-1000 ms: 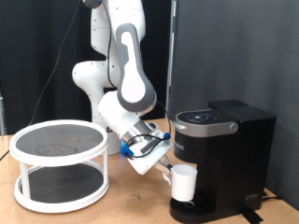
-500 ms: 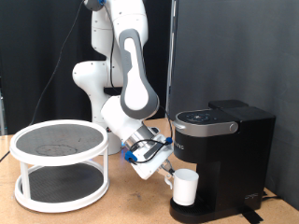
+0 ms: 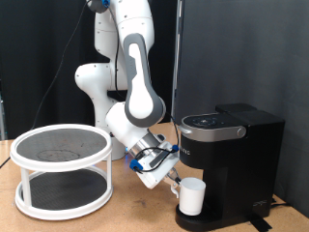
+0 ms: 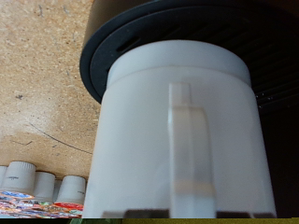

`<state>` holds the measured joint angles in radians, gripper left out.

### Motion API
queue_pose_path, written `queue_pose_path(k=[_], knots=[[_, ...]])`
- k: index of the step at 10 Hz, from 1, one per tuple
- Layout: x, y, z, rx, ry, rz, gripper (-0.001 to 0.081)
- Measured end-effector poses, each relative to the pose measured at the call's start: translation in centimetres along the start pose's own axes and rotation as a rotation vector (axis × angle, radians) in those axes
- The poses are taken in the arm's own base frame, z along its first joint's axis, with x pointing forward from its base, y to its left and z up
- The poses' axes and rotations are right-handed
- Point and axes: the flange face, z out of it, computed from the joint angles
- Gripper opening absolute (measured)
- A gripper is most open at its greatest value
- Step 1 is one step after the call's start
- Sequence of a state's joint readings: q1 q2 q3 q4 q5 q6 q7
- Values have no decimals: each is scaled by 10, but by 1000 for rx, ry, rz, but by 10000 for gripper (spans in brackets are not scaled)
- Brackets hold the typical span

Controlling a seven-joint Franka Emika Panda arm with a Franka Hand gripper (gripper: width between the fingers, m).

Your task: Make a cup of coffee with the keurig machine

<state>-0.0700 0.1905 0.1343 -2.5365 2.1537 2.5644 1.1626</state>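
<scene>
Counting what shows: 1 cup (image 3: 191, 196), 1 keurig machine (image 3: 227, 164), 1 white two-tier rack (image 3: 63, 170), and a few small white pods (image 4: 42, 183) in a row in the wrist view. The cup stands on the machine's round drip base (image 3: 193, 221), under its brew head, at the machine's side nearest the rack. Bare tabletop (image 3: 130, 215) lies between machine and rack. The arm (image 3: 133, 68) folds down from above, its wrist angled toward the machine, with the gripper (image 3: 174, 182) just beside the cup at its handle (image 4: 190, 140). The jaws are clenched.
</scene>
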Motion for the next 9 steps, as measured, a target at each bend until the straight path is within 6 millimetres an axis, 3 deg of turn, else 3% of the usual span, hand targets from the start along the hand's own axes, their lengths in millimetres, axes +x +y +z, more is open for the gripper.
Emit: queue_pose_path(k=[9], knots=[[5, 3, 8, -15, 9, 9, 3]])
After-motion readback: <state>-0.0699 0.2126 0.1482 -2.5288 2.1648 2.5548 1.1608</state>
